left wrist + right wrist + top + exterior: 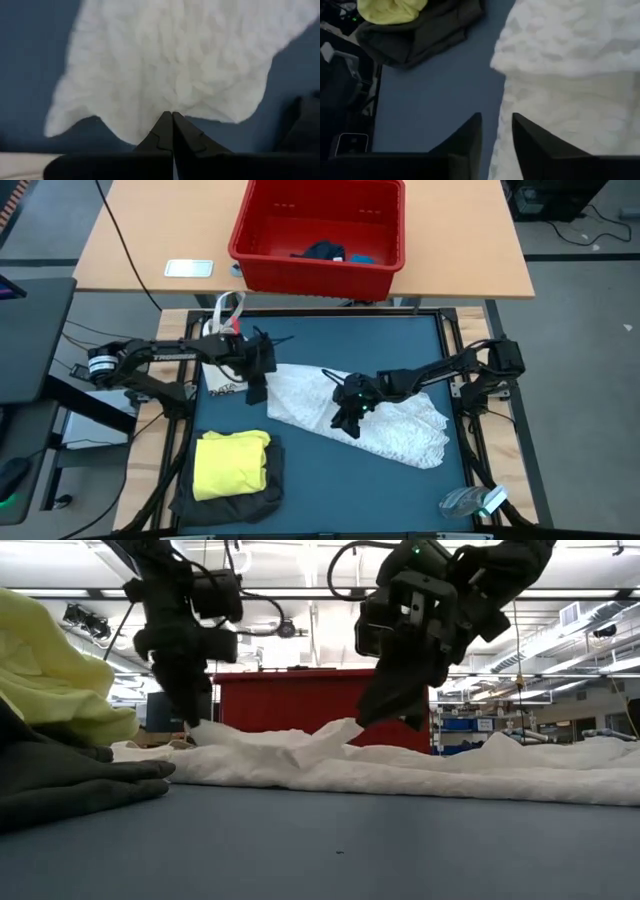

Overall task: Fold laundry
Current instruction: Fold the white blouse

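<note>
High view is showing the blue table (400,480) from above, and nearest the front edge, at about seven o'clock, a folded yellow T-shirt (232,464) is lying on top of a dark grey garment (240,502); the right wrist view is catching the same pair (390,9) (420,35) lying apart from the white cloth. Toward the middle of the table, the white cloth (380,415) is spreading from the centre out toward four o'clock, flat and rumpled. The right pincer (348,418) is hovering over the cloth's middle, and in the right wrist view its two fingers (470,135) are standing slightly parted with a gap between them, gripping nothing, above the cloth's edge (570,75). At about nine o'clock from centre, the left pincer (256,388) is reaching down to the cloth's left corner; in the left wrist view its tips (172,131) are pressed together, clenched on the cloth's edge (165,65). The low view is showing both arms coming down onto the white cloth (400,765), with the left pincer (190,710) meeting a raised corner. Behind that arm, a small white bag (224,315) is sitting at the table's back edge. Farthest, at twelve o'clock, a red basket (320,235) is holding a dark navy garment (322,250) and a small blue piece (362,257).
</note>
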